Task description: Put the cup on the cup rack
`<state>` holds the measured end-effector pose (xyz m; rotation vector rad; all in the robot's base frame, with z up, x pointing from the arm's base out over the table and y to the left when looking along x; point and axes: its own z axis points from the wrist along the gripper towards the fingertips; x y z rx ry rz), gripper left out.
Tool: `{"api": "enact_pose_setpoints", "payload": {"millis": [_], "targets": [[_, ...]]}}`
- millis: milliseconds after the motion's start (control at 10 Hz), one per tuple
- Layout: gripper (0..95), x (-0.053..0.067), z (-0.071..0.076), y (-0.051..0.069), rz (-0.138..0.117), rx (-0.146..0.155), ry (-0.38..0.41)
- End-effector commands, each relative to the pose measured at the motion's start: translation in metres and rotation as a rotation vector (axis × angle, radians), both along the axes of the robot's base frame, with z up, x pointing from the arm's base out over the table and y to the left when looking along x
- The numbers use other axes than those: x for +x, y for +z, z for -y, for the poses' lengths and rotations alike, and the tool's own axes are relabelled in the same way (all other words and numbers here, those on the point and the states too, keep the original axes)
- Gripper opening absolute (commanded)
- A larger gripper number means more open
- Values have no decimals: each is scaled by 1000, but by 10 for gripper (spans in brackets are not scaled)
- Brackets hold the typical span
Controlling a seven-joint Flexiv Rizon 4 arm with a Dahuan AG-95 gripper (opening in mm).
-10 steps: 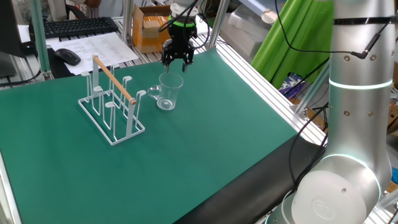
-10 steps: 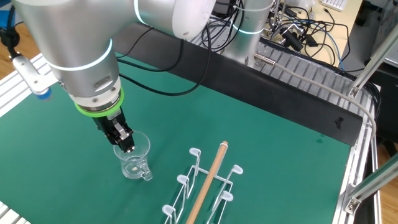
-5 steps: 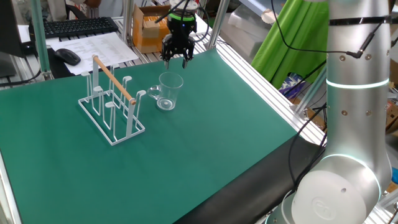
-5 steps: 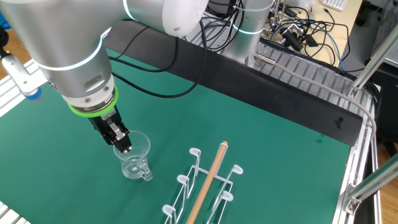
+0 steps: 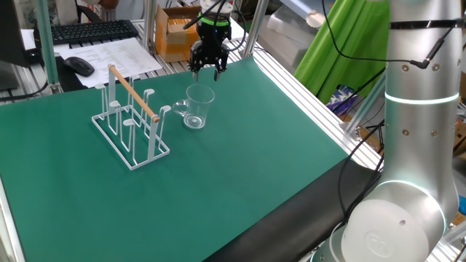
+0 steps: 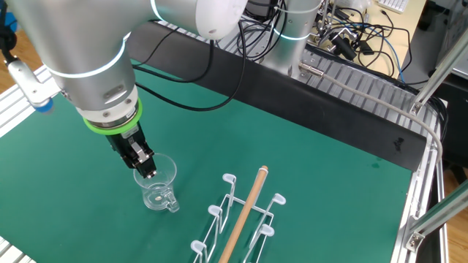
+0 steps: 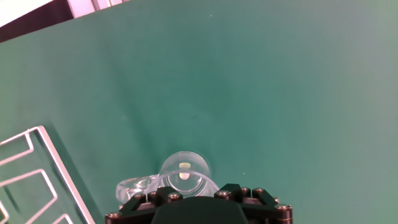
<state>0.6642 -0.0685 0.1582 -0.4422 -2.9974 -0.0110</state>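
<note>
The cup [image 5: 196, 107] is a clear glass mug standing upright on the green mat, its handle turned toward the cup rack. The cup rack [image 5: 131, 120] is white wire with a wooden rod on top and stands just left of the cup, with no cup on it. My gripper [image 5: 207, 71] hangs a little above and behind the cup, fingers apart and holding nothing. In the other fixed view the gripper [image 6: 148, 171] is over the rim of the cup [image 6: 159, 190], beside the rack [image 6: 241, 219]. The hand view looks straight down into the cup [image 7: 185, 174]; the gripper's fingers show at the bottom.
A keyboard [image 5: 91, 30], a mouse [image 5: 79, 65], papers and a cardboard box [image 5: 175, 33] lie behind the mat. Aluminium rails [image 5: 306, 87] edge the table on the right. The robot's base column [image 5: 415, 145] stands at the front right. A corner of the rack's base wire [image 7: 25, 168] shows in the hand view.
The gripper has held about still above the cup. The cup and rack have not moved.
</note>
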Motion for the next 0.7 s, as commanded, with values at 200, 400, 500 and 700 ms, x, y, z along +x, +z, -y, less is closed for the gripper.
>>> {"api": "enact_pose_setpoints", "payload": {"millis": [200, 400, 500, 700], "targets": [[570, 0, 0, 0, -1, 2, 7], [570, 0, 0, 0, -1, 3, 9], [570, 0, 0, 0, -2, 7, 9], [570, 0, 0, 0, -2, 6, 0]]}}
